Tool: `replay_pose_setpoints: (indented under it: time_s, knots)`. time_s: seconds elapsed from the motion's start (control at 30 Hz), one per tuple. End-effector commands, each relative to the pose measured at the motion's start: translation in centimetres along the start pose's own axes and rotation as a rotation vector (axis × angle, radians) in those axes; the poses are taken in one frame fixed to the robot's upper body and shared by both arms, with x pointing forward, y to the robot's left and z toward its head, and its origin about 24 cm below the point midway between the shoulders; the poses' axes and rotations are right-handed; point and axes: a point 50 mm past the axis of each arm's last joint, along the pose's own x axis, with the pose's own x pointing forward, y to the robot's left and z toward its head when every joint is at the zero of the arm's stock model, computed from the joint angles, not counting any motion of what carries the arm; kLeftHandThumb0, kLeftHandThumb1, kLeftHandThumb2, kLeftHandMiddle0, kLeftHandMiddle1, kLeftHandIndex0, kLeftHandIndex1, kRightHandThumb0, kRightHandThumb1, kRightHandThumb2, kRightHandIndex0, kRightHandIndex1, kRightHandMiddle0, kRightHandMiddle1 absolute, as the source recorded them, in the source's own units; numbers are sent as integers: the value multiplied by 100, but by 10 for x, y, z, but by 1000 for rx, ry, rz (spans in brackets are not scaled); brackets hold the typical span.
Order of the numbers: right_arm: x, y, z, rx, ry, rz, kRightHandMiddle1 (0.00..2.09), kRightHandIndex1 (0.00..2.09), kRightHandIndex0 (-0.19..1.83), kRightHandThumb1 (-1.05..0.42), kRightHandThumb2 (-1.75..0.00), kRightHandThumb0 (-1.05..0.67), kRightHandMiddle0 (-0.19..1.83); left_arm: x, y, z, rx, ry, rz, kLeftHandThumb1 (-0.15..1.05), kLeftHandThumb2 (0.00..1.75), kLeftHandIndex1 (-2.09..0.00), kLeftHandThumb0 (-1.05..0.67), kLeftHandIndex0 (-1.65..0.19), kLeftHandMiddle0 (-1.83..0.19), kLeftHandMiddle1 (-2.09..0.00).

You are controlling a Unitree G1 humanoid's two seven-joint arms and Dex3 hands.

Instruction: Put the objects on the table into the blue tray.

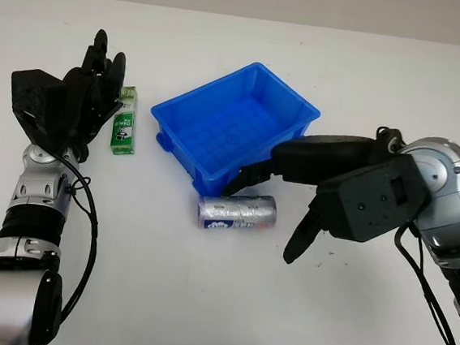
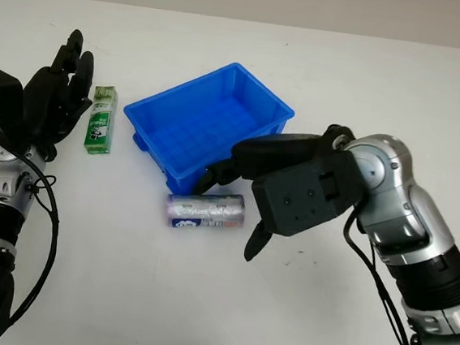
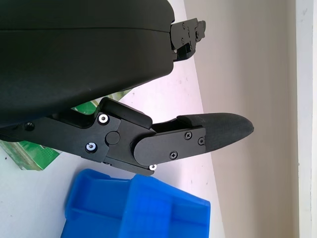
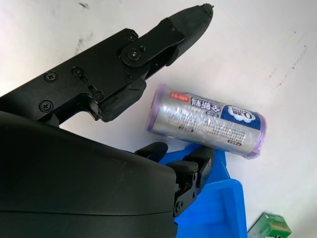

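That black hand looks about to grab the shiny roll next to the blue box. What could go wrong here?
The silver cylindrical roll lies on its side on the white table, so the open right hand might nudge it and send it rolling. The roll also lies close against the blue plastic tray, so fingers on that side may catch the tray's wall and shove it. The open left hand beside the green carton could knock it.

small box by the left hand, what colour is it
Green with white panels and print, best seen in the left eye view: small box beside the left hand.
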Motion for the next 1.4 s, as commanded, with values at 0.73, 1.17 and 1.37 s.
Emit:
replay_pose_setpoints:
  time_s: [0.73, 1.17, 1.37]
  knots:
    - [34, 52, 5, -429, -265, -252, 149, 196, 83, -87, -6, -49, 48, -2, 0, 0, -4, -20, -3, 105, 60, 0, -78, 19, 19, 0]
    - [27, 39, 7, -382, -387, -378, 209, 209, 136, -97, -6, -53, 106, 1, 1, 4, 2, -23, 2, 105, 58, 0, -79, 19, 19, 0]
    - [5, -6, 16, 36, -454, -369, 209, 209, 142, -101, -7, -37, 112, 1, 1, 5, 9, -19, 5, 105, 58, 0, -78, 19, 19, 0]
